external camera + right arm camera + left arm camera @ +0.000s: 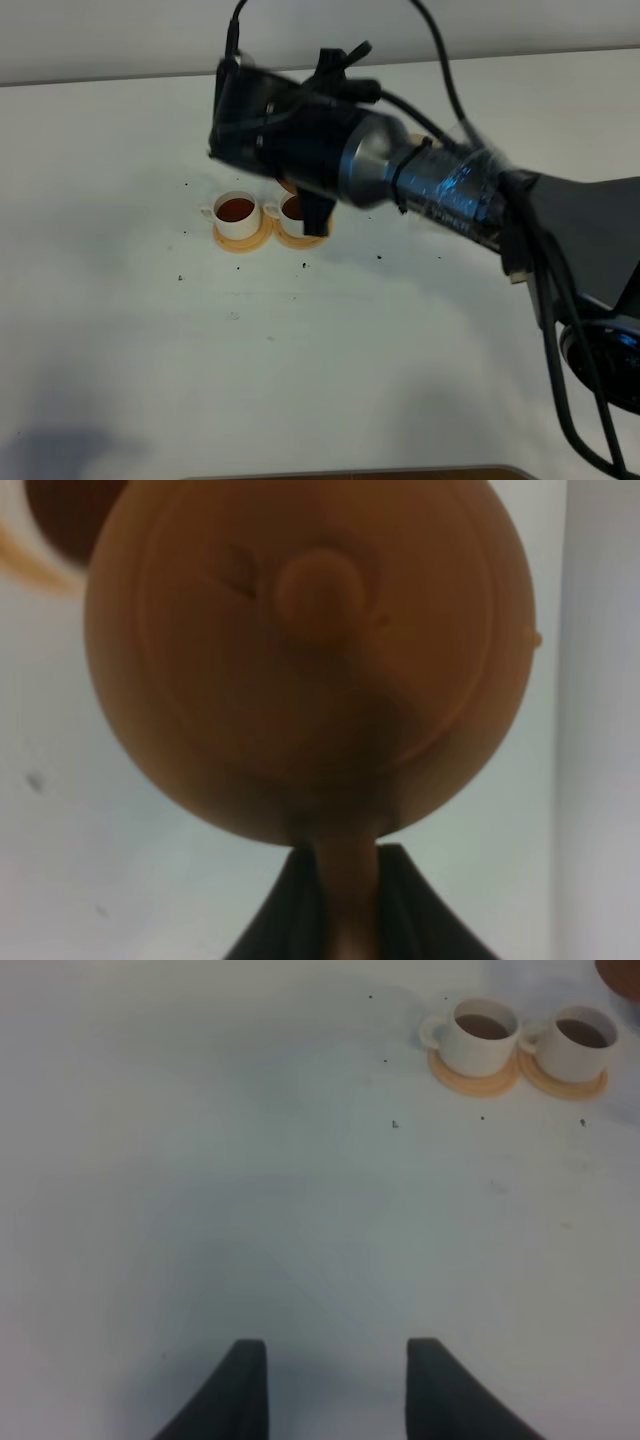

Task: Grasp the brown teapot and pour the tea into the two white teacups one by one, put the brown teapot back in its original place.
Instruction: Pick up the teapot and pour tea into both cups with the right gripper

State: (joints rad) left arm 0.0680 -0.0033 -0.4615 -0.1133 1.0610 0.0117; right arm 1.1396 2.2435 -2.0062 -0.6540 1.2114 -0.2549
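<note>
While both teacups (237, 214) hold tea, dark specks dot the white table (300, 350) — sparsely.

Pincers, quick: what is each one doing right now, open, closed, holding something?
Left pincer: open, holding nothing, above bare table.
Right pincer: closed on the brown teapot, gripping its handle.

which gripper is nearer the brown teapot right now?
Right. The right gripper is shut on the brown teapot's handle. The left gripper hovers open over bare table, well away from the two white teacups beside the teapot.
</note>
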